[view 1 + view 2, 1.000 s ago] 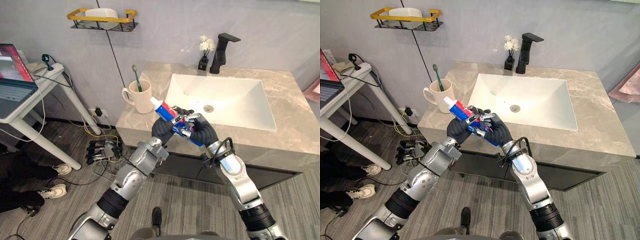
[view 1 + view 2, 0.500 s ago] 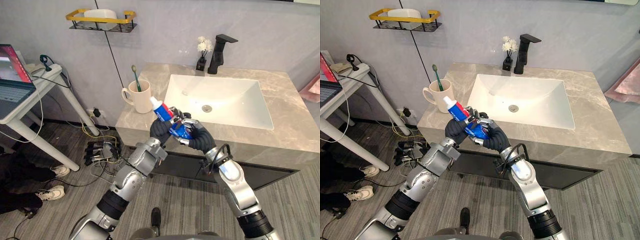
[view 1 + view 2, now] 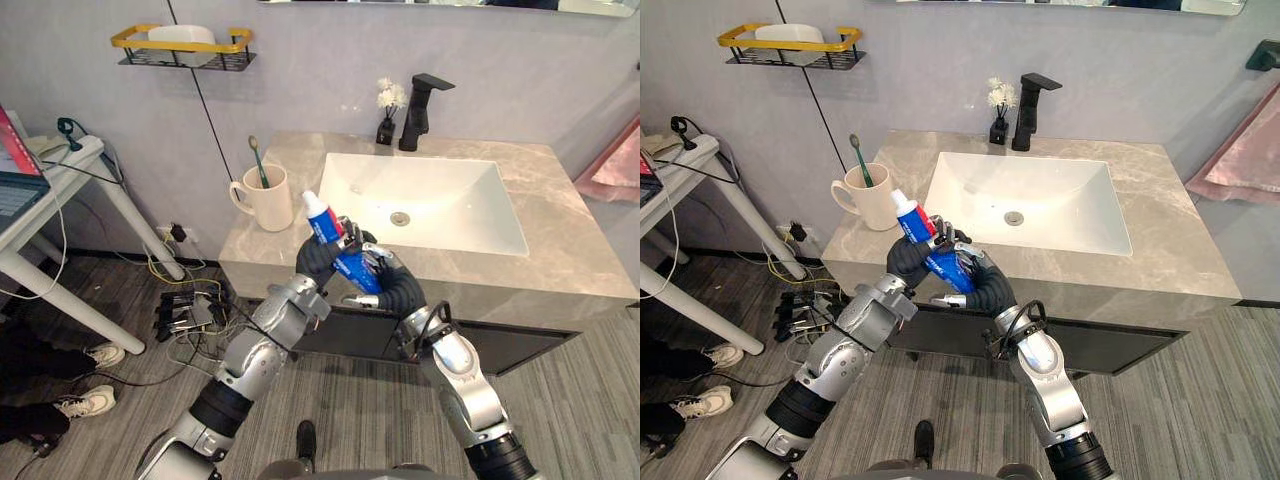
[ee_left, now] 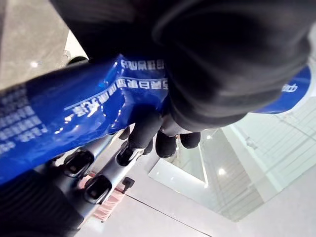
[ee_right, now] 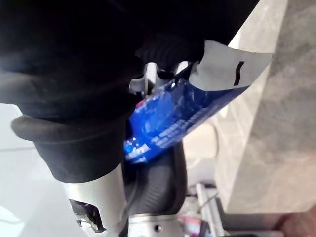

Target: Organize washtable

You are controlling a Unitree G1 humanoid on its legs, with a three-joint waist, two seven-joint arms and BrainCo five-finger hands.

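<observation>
The toothpaste tube (image 3: 333, 237) stands cap-up, tilted, just before the front edge of the marble counter (image 3: 570, 245), with the left hand (image 3: 315, 263) curled round its blue body and the right hand open beside its lower end. Beyond, a mug (image 3: 270, 207) with a toothbrush (image 3: 258, 162) stands left of the sink (image 3: 455, 200), a black tap (image 3: 420, 97) and a flower vase (image 3: 386, 112) by the grey wall. Both hands gripped the tube a second ago; it now tilts steeper.

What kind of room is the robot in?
Most likely a bathroom: there's a white sink with a black tap, a mug holding a toothbrush, and a toothpaste tube.
</observation>
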